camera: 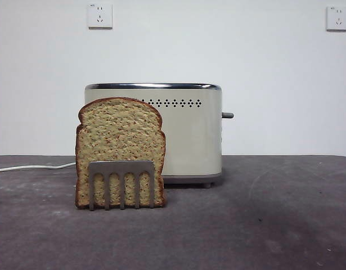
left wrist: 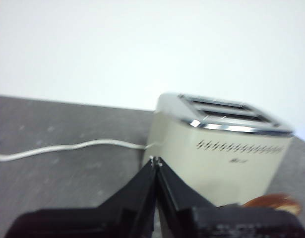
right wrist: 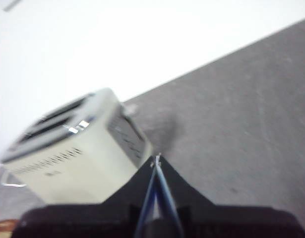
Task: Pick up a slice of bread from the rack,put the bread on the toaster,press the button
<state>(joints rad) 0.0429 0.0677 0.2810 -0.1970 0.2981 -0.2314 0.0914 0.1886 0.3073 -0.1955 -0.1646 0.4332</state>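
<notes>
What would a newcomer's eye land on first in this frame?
Probably the slice of bread, standing upright in the rack near the camera, its grey prongs across the slice's lower part. Behind it stands the cream toaster, both slots empty in the left wrist view, with the button jutting from its narrow side. Both pincers, left pincer and right pincer, are shut and hold nothing, clear of the bread.
</notes>
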